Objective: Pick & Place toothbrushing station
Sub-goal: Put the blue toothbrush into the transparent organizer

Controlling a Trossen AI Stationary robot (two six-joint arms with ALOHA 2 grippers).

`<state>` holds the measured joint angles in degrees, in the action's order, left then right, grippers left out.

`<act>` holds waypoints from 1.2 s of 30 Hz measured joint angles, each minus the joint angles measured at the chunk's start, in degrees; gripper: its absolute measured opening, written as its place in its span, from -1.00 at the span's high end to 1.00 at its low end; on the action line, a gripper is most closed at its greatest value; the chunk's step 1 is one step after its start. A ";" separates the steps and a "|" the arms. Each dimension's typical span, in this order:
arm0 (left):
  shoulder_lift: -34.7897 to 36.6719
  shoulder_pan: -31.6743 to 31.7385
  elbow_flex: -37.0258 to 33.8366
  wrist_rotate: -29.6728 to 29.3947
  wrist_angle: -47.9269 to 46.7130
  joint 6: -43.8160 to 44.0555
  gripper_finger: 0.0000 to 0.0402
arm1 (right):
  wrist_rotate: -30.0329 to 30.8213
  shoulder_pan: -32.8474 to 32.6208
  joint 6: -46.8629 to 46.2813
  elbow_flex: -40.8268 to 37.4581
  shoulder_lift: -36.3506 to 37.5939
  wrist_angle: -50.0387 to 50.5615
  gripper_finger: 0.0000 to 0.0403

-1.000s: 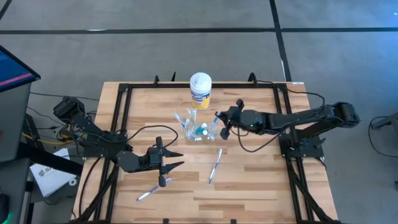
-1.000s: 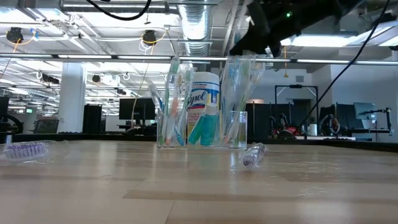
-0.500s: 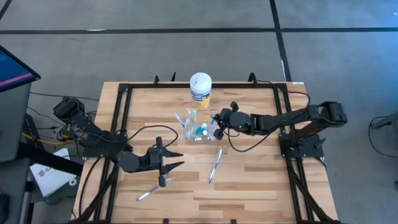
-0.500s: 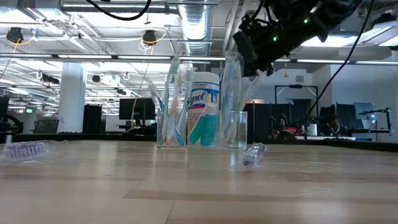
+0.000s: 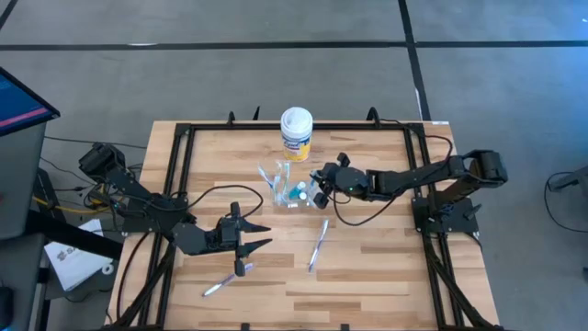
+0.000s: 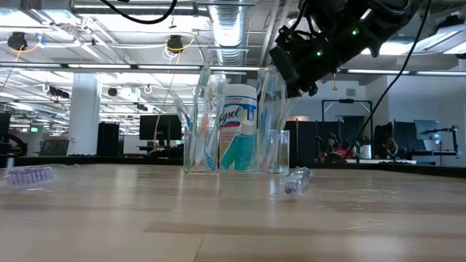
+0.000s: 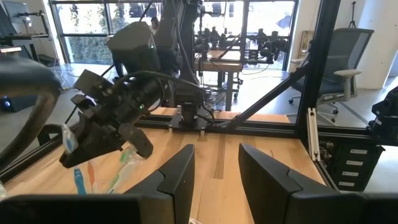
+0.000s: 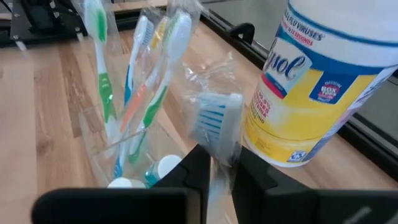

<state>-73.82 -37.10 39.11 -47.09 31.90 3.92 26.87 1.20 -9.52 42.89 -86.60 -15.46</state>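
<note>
One toothbrush [image 8: 214,124] stands between right claw [image 8: 217,163] fingers.

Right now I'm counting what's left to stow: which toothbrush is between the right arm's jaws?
The blue-bristled toothbrush in clear wrap, head up between the right gripper's jaws over the cup. The others either stand in the cup or lie loose on the table.

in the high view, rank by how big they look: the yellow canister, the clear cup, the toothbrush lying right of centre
1. Yellow canister, the bulkiest.
2. Clear cup, a close second; its see-through walls make the edges unsure.
3. Loose toothbrush, long but much the slimmest.
</note>
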 joint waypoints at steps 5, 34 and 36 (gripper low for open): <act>0.00 0.00 0.00 0.01 0.02 0.00 0.41 | -0.02 -0.05 0.26 0.00 0.34 0.02 0.74; -0.07 0.00 0.00 0.02 -0.06 -0.02 0.41 | -7.38 -0.05 2.62 1.05 1.05 0.88 0.08; -0.07 -0.01 0.00 0.01 -0.03 -0.02 0.41 | -7.36 -0.03 3.00 2.51 1.69 2.71 0.01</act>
<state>-73.89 -37.11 39.11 -47.08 31.87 3.90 19.51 1.17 -6.52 45.41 -84.92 -12.75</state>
